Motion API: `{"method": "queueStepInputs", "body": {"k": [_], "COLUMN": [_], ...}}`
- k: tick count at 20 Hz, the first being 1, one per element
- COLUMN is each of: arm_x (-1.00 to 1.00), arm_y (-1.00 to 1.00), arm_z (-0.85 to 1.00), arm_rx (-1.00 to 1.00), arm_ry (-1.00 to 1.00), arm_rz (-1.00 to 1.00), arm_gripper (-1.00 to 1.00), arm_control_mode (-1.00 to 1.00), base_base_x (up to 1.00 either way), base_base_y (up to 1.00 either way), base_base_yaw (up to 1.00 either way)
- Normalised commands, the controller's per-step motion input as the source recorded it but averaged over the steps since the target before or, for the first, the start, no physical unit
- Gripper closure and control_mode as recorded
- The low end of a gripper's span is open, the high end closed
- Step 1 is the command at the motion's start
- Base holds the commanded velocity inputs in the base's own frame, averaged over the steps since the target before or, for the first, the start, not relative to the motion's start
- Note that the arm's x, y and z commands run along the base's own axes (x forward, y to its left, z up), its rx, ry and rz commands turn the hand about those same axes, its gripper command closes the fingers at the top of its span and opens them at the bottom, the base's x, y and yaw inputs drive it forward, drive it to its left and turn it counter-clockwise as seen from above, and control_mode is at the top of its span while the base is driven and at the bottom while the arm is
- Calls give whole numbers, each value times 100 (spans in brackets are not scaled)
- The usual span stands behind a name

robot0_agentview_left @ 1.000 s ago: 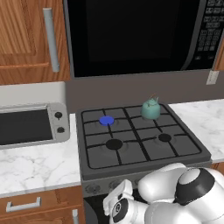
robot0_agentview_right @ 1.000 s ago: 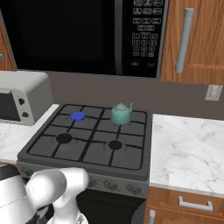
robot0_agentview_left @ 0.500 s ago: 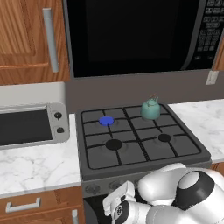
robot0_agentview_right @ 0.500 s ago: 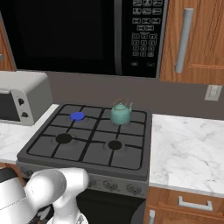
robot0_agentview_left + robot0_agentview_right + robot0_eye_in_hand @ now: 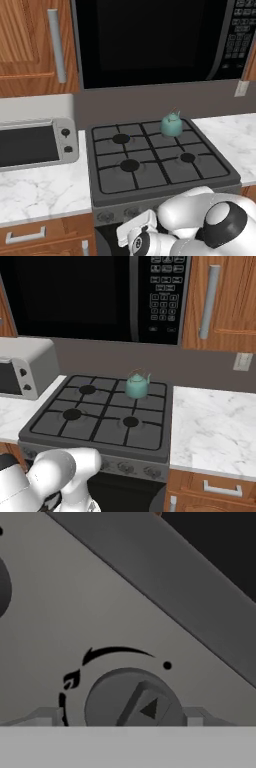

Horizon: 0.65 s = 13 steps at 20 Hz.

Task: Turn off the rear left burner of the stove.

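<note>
Gripper: sitting low against the stove's front panel; in the hand view its finger tips are showing as small grey stubs (image 5: 45, 716) on either side of a round knob (image 5: 131, 698). Whether the fingers are clamping the knob or merely flanking it cannot be told.
Knob: facing the hand camera close up, a dark grey dial with a raised ridge and a small triangle pointer, ringed by a black flame-size arc and a single dot on the panel.
Toaster oven (image 5: 35, 142): standing at the far left on the marble counter (image 5: 40, 192), just beside the stove.
Stove (image 5: 155, 160): lying above and beyond the gripper, its black grates running across four burners, with the knob row (image 5: 125, 468) along its front edge.
Rear left burner (image 5: 121, 138): showing as a plain black cap under the grate bars, with no blue on it; it is sitting at the back left of the cooktop, well apart from the gripper down at the front panel.
Front left burner (image 5: 129, 164): lying just in front of it, a wider black cap.
Teal kettle (image 5: 171, 125): standing upright on the rear right burner, to the right of the rear left burner.
Microwave (image 5: 100, 296): hanging above the stove, keypad on its right side.
</note>
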Motion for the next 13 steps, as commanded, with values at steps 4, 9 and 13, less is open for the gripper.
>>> {"method": "queueStepInputs", "body": {"k": [4,9,13], "arm_x": [0,0,0], "arm_y": [-30,-28,-30], "arm_z": [41,39,37], "arm_rx": [40,42,43], "arm_ry": [0,0,0], "arm_rz": [-4,-5,-5], "arm_gripper": [100,100,100], "arm_control_mode": [-100,-100,-100], "base_base_x": [0,0,0], "base_base_y": [0,0,0], "base_base_yaw": [0,0,0]}}
